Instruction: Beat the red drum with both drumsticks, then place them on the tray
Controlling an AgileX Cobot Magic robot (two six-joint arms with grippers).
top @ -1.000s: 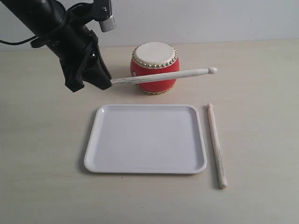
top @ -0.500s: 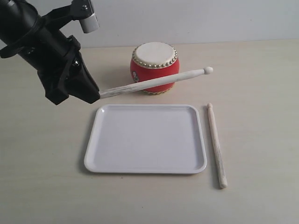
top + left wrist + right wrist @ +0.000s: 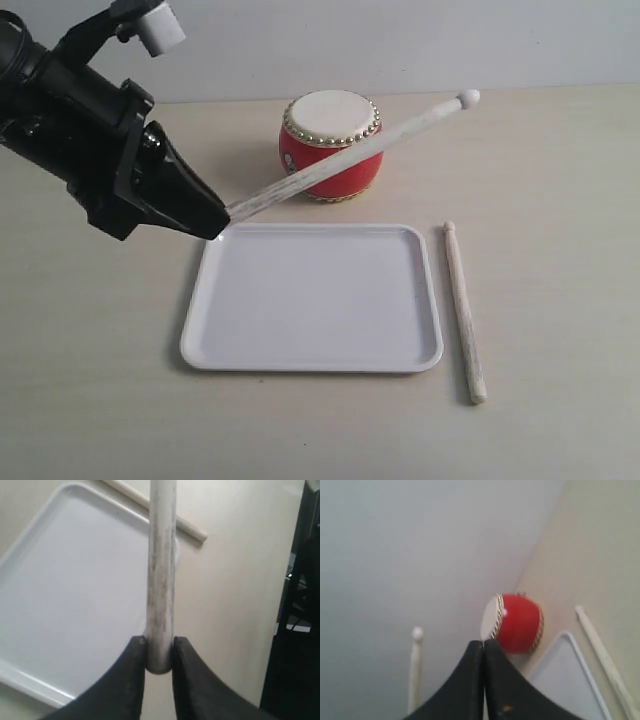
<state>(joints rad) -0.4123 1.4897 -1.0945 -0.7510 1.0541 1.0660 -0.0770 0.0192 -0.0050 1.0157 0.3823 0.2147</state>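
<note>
Since the tray (image 3: 310, 300) lies bare on the counter (image 3: 560, 200), you have stowed nothing yet | red drum (image 3: 335, 120) stands just behind the tray | one drumstick (image 3: 350, 158) slants up across the drum, butt clamped in your left fingers (image 3: 208, 222) | other drumstick (image 3: 463, 310) lies on the counter beside the tray, ungrasped | right fingers (image 3: 481, 655) pressed together, empty.

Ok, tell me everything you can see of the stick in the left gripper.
The held stick is a slim pale wooden rod with a worn, greyish finish and small rounded tip. The left gripper clamps its butt end. It slants upward, tip highest, crossing the drum in the exterior view; contact there cannot be told.
</note>
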